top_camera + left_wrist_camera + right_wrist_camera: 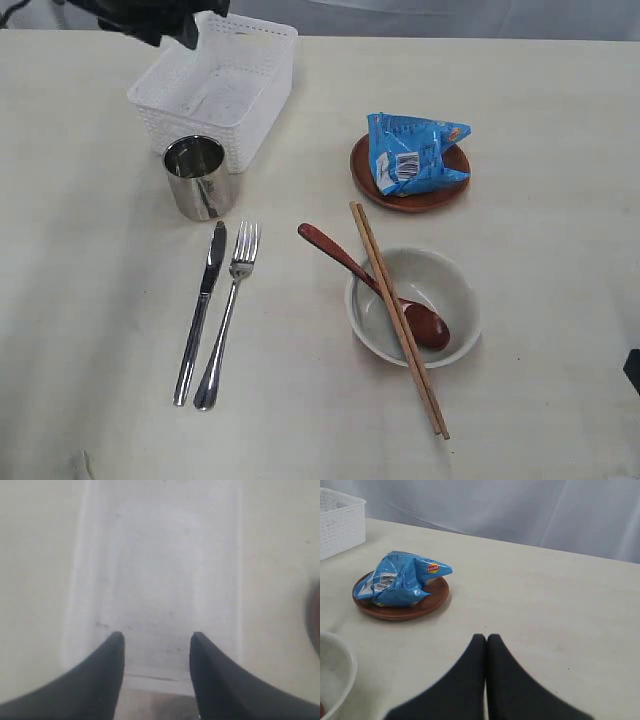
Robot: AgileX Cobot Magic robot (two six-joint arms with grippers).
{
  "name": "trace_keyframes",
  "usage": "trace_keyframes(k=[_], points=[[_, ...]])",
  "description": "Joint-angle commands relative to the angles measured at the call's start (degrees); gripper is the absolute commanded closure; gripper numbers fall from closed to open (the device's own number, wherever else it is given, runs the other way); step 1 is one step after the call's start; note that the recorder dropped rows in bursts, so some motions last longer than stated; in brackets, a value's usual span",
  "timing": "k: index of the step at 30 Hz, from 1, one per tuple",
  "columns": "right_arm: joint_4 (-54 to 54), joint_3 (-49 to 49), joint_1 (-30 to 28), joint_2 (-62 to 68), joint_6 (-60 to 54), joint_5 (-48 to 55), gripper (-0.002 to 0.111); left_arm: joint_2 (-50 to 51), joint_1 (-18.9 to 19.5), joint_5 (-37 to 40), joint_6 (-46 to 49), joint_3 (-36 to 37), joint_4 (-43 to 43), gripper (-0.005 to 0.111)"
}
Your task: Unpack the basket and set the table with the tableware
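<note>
The white basket [250, 120] stands at the back left of the table [90, 300] and looks empty. My left gripper [172, 38] hovers over its far corner, open, with only the blurred basket floor [160, 570] between the fingers [107, 655]. In front of the basket stand the steel cup [199, 178], then the knife [202, 305] and fork [228, 320] side by side. The red-brown spoon [345, 262] and chopsticks [400, 325] rest across the bowl [455, 300]. The brown plate [415, 200] sits behind the bowl. My right gripper [486, 637] is shut and empty, high over bare table.
A blue snack packet [412, 152] lies on the brown plate, which the right wrist view also shows [420, 609] with the packet [400, 577]. A white curtain hangs behind the table's far edge. A dark piece of the right arm [633, 370] shows at the right border.
</note>
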Motion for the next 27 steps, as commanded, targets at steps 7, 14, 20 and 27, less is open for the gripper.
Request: trace_keyframes(k=[7, 14, 20, 27], points=[[-0.09, 0.08, -0.42, -0.32, 0.24, -0.11, 0.109, 13.49, 0.08, 8.86, -3.12, -14.19, 12.74, 0.066], [-0.09, 0.08, -0.42, -0.32, 0.24, -0.11, 0.109, 21.05, 1.34, 8.0, -5.73, -17.9, 13.91, 0.066], [-0.09, 0.08, -0.42, -0.32, 0.24, -0.11, 0.109, 23.94, 4.67, 6.58, -4.79, -17.9, 13.35, 0.066], [-0.09, 0.08, -0.42, -0.32, 0.24, -0.11, 0.109, 24.07, 13.95, 17.92, -2.66, -17.78, 13.1, 0.066]])
